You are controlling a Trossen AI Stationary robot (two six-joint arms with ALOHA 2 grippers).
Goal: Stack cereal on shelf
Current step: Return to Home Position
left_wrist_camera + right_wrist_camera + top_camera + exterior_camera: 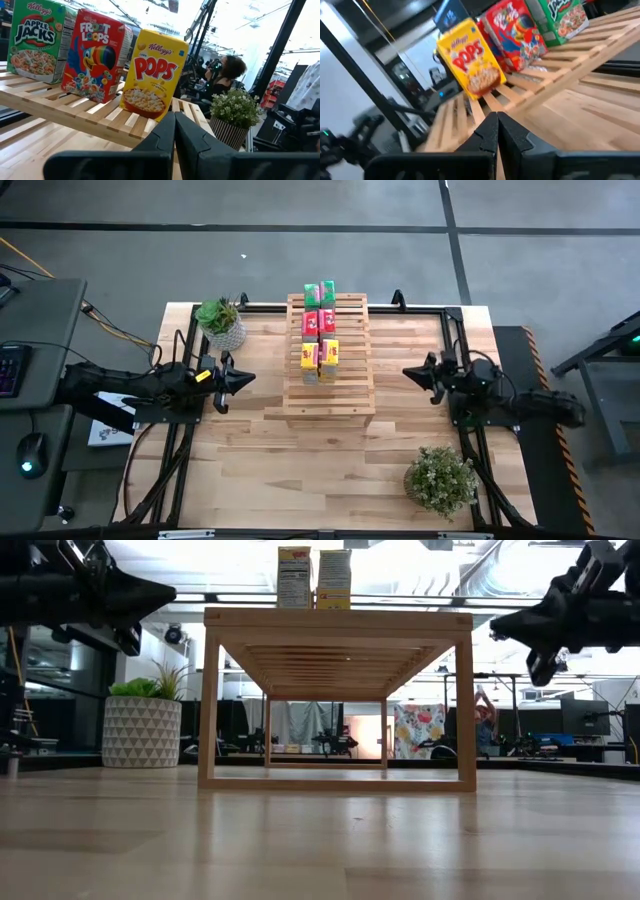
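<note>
Six small cereal boxes (320,330) stand upright in two rows on top of the wooden slatted shelf (330,385): green at the far end, red in the middle, yellow nearest. The left wrist view shows a green box (35,42), a red box (97,55) and a yellow box (155,75) standing on the slats. My left gripper (245,377) hovers left of the shelf, shut and empty. My right gripper (410,372) hovers right of the shelf, also shut and empty. Both point at the shelf.
A potted plant in a white patterned pot (222,322) stands at the table's far left. A second leafy plant (440,480) stands near the right front. Bare tabletop (300,470) lies in front of the shelf. A person (484,715) shows in the room behind.
</note>
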